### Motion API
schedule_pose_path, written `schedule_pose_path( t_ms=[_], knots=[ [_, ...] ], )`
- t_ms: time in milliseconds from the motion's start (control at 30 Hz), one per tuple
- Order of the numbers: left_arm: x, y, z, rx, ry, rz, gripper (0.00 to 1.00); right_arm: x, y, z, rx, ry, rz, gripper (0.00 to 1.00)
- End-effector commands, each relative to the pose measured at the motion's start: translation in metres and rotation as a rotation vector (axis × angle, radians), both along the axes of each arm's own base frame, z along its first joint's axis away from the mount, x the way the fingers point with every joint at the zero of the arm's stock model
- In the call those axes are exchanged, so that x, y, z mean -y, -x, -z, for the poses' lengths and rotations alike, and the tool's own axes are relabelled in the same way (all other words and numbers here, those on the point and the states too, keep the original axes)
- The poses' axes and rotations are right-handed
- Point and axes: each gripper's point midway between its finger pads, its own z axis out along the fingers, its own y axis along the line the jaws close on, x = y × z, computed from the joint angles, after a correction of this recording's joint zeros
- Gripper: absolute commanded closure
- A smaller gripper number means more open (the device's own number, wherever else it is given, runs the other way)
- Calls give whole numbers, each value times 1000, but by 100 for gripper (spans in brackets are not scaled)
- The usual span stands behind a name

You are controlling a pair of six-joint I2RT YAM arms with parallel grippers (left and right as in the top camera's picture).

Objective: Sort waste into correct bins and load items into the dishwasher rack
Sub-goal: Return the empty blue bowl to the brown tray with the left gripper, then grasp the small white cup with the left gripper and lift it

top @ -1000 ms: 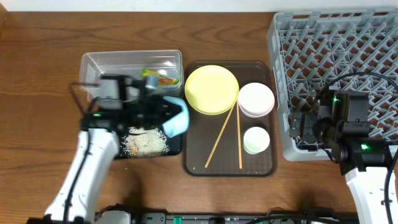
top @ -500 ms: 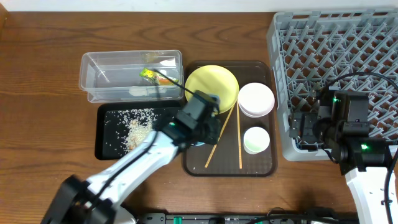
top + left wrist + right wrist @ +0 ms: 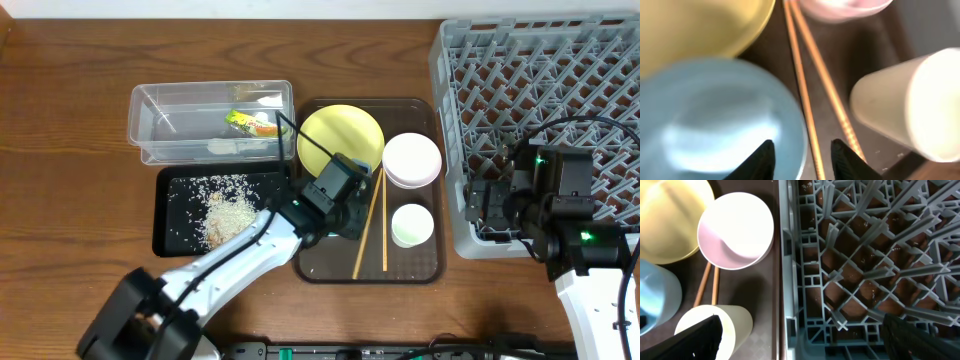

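My left gripper (image 3: 802, 160) is low over the dark brown tray (image 3: 330, 265). Its fingers are slightly apart and straddle the rim of the light blue bowl (image 3: 715, 115), which sits on the tray; one chopstick (image 3: 802, 110) also lies between them. The yellow plate (image 3: 340, 135), pink bowl (image 3: 412, 158), white cup (image 3: 412, 224) and two chopsticks (image 3: 383, 230) are on the same tray. Rice (image 3: 230, 210) lies in the black tray (image 3: 175, 225). The wrapper (image 3: 250, 123) is in the clear tub (image 3: 180, 115). My right gripper (image 3: 805, 345) is wide open and empty over the front left edge of the grey rack (image 3: 540, 70).
The left arm stretches from the table's front edge diagonally over the black tray's right end. The rack's left wall stands close to the brown tray's right edge. The right wrist view shows the pink bowl (image 3: 735, 230) and the cup (image 3: 715, 330) beside the rack.
My left gripper carried the blue bowl from over the black tray rightward down onto the brown tray. The slanted chopstick has shifted to the right. The right arm has not moved.
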Motion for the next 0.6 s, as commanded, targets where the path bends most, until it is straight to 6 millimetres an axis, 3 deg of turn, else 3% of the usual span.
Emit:
schedule_pose_path(
  t_ms=[0, 100, 200, 567],
  knots=[
    [13, -14, -53, 129, 92, 25, 59, 3, -3, -8, 21, 6, 0, 1],
    [22, -12, -63, 137, 143, 53, 59, 3, -3, -8, 22, 6, 0, 1],
    [32, -5, -58, 124, 146, 84, 59, 3, -3, -8, 21, 6, 0, 1],
    [67, 24, -2, 35, 76, 189, 59, 3, -3, -7, 18, 6, 0, 1]
  ],
)
